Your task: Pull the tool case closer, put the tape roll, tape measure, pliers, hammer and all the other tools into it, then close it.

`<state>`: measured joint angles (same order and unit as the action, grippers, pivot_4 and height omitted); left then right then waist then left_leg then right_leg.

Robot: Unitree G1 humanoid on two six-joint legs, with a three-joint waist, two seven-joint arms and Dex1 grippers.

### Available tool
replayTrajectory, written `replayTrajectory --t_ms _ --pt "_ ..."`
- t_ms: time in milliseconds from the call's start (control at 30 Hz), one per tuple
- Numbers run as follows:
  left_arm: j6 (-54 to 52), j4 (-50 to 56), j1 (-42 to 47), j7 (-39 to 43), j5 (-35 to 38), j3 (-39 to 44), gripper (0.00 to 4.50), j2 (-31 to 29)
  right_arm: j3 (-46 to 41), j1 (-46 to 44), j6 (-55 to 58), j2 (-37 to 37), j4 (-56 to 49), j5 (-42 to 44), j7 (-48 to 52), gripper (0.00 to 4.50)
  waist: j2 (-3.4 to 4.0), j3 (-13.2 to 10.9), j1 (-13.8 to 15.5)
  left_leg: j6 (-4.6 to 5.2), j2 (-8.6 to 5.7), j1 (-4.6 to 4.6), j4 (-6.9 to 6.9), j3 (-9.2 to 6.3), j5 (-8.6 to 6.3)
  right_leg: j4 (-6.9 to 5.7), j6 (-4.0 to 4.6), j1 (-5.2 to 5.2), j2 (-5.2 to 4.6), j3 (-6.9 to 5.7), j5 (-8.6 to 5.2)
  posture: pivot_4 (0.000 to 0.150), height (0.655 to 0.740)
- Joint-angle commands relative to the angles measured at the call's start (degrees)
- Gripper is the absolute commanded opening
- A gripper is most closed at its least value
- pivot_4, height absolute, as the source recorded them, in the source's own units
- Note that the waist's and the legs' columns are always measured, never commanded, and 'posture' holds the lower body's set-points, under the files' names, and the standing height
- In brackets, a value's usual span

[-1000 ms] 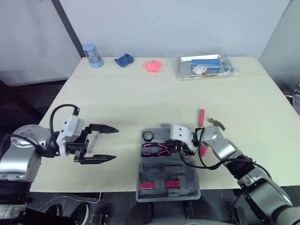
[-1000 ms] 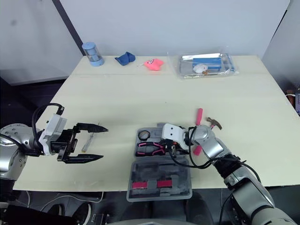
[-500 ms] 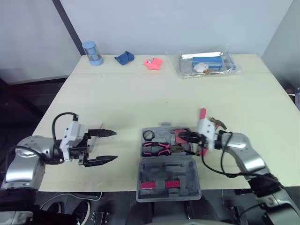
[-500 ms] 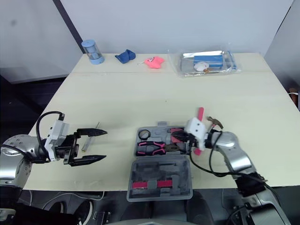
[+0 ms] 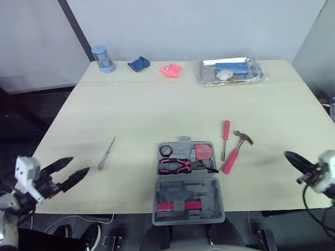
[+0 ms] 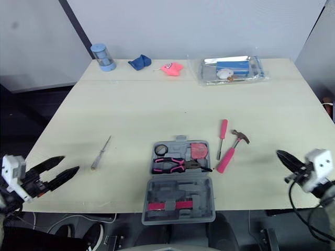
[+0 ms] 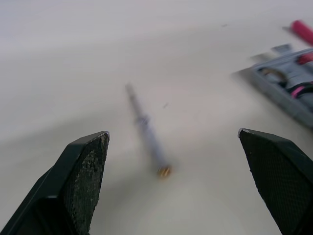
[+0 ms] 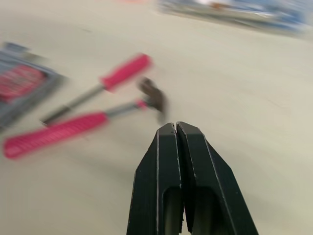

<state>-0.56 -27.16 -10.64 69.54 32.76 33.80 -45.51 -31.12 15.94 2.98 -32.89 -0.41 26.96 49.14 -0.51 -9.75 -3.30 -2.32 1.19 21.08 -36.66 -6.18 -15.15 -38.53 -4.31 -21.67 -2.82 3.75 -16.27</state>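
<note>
Case (image 5: pixel 178 189) — grey moulded plastic, lying open.

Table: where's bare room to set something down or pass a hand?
Biggest bare patch: middle of the table, between the back row (blue cylinder, cloth, pink toy, clear tray) and the tool case. Also free: between the thin screwdriver and the case; right of the hammer. Tight: just right of the case, where red screwdriver and hammer lie.

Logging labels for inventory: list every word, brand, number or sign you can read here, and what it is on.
No text can be read.
Blue box in the clear container: any print too small to read.
Red tape measure in the tool case: any label too small to read.
</note>
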Motion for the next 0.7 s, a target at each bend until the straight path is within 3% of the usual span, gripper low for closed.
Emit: replayTrajectory --t_ms 33,200,367,700 --pt "2.7 -3.6 -1.0 -0.8 -0.3 3.3 4.5 -0.2 -5.4 3.7 -2.3 0.5 2.0 1.9 0.0 1.89 0.0 0.0 0.1 0.0 0.0 0.0 0.01 0.02 0.0 0.01 0.0 0.0 0.0 0.01 0.0 0.15 0.74" --pt "4.8 -7.9 -3.1 -0.8 -1.3 3.9 4.5 0.2 -8.5 9.9 -4.6 1.8 7.7 2.3 1.4 4.31 -0.03 0.0 0.4 -0.01 0.01 -0.08 0.14 0.14 0.0 0.11 0.0 0.01 0.0 0.09 -0.02 0.15 0.74" --pt "6.1 -8.2 -3.1 -0.1 -1.6 3.2 4.5 0.5 -7.8 10.2 -5.7 0.9 8.2 2.1 1.4 4.42 -0.05 0.0 0.1 -0.01 0.07 -0.2 0.2 0.39 0.0 0.21 -0.02 0.03 0.0 0.28 -0.01 0.15 0.74" --pt "5.7 9.4 -2.4 4.0 -3.2 -6.7 4.5 2.4 4.4 6.1 5.5 -4.3 -12.8 3.0 2.7 4.42 -0.04 0.0 0.7 -0.01 0.09 -0.18 0.22 0.43 -0.01 0.28 -0.03 0.05 0.01 0.33 0.0 0.15 0.74"
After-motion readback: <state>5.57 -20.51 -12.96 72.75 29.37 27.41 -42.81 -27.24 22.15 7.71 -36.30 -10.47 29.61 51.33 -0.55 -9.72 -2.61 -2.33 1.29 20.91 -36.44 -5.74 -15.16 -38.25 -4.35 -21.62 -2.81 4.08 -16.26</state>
